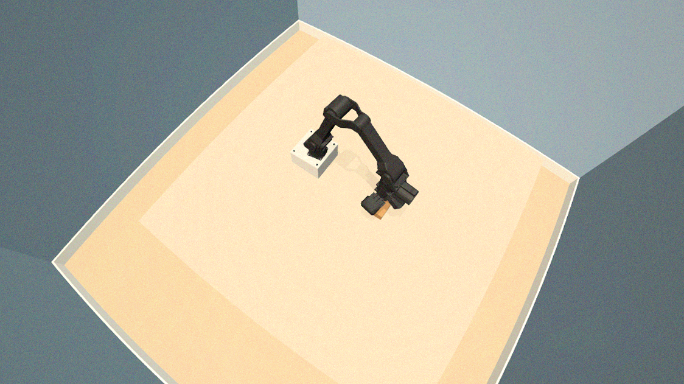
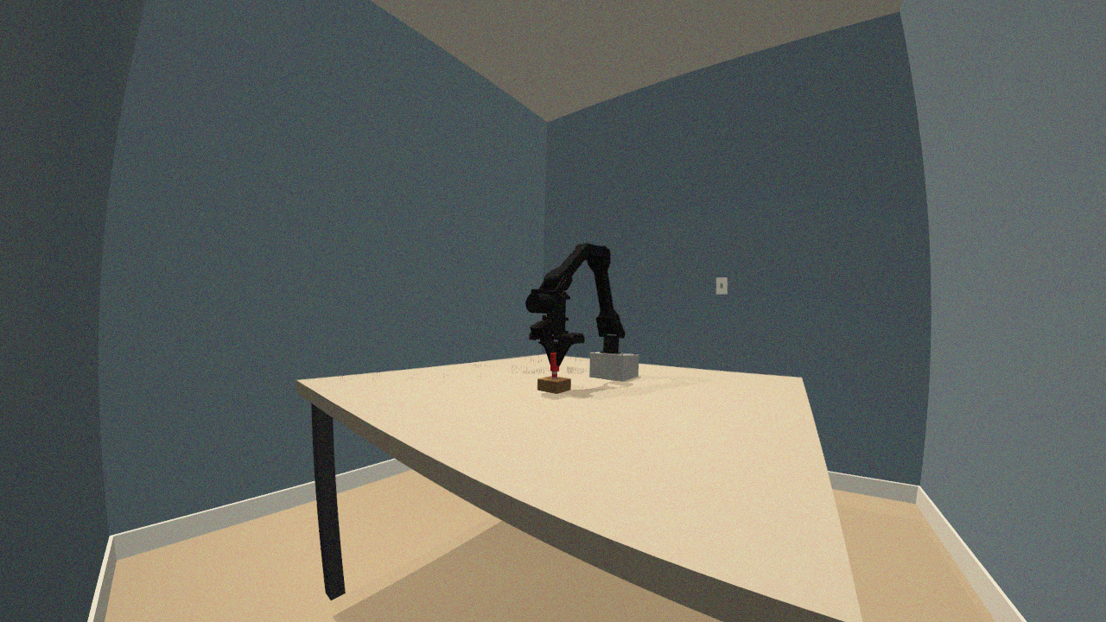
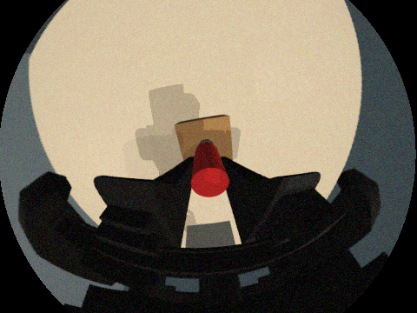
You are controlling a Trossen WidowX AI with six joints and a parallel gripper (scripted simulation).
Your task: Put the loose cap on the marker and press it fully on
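The wooden block (image 1: 378,216) (image 2: 553,384) (image 3: 187,132) stands directly below the gripper (image 2: 553,363) (image 3: 208,160), blocking the way down, with the red cap (image 2: 553,362) (image 3: 210,182) between its fingers. Above the block's sides, open air gives room to pass. The pale base box (image 1: 304,161) (image 2: 613,366) stands apart from the block, leaving a gap between, beneath the raised arm (image 1: 373,141) (image 2: 568,269).

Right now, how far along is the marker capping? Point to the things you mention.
Done: the red cylindrical cap (image 2: 553,361) (image 3: 209,182) is over the upright marker in the brown wooden block (image 2: 553,384) (image 3: 217,123) (image 1: 382,211).
In hand: the black gripper (image 2: 554,366) (image 3: 208,160) grips it.
Left: probably finish pressing, then release and withdraw.
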